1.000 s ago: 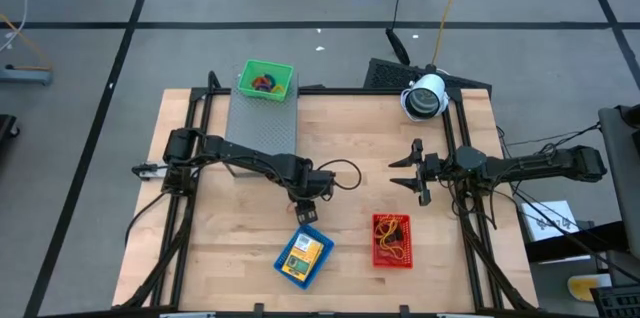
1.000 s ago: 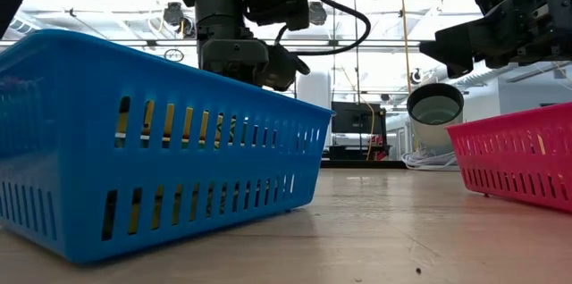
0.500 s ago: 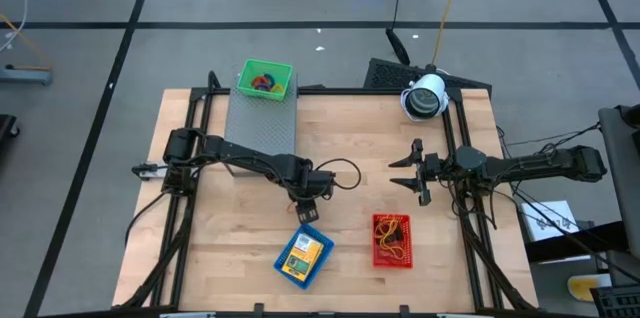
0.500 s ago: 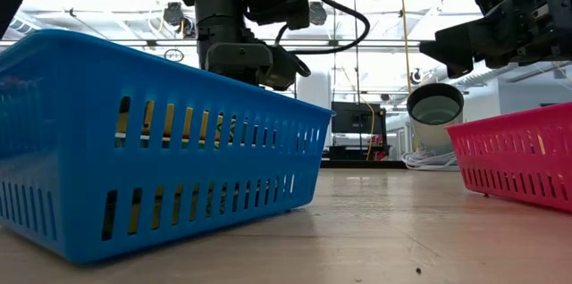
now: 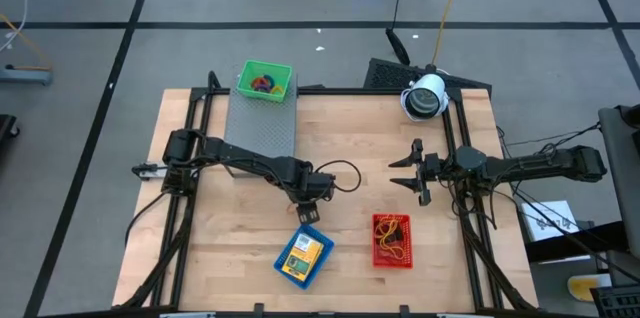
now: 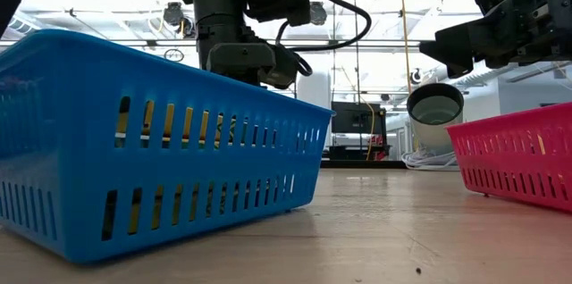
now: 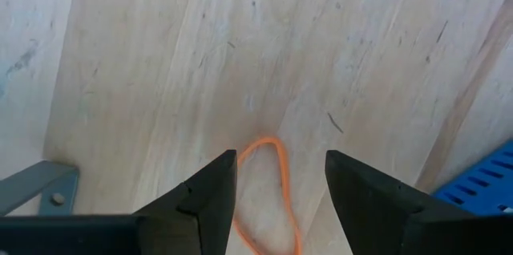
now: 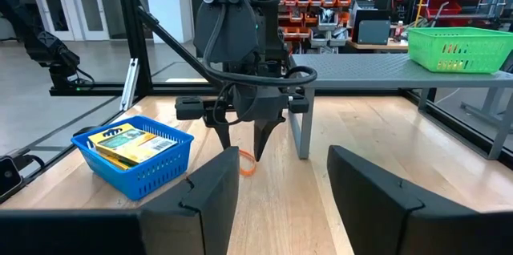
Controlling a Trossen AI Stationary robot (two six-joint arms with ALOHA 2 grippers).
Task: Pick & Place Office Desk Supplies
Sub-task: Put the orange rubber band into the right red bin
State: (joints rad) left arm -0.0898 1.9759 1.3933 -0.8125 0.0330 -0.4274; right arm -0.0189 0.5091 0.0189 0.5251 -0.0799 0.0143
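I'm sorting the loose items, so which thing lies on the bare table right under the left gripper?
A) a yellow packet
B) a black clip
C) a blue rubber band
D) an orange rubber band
D: the left wrist view shows an orange rubber band on the wood between the open fingers of the left gripper.

Left pincer (image 5: 306, 214) above blue basket (image 5: 303, 256); right pincer (image 5: 407, 172) above red basket (image 5: 392, 241).

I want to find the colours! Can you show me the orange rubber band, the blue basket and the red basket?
orange rubber band (image 7: 272, 183): left wrist view, right side of the loop.
blue basket (image 5: 285, 270): high view, near-left rim.
red basket (image 5: 377, 241): high view, left wall.
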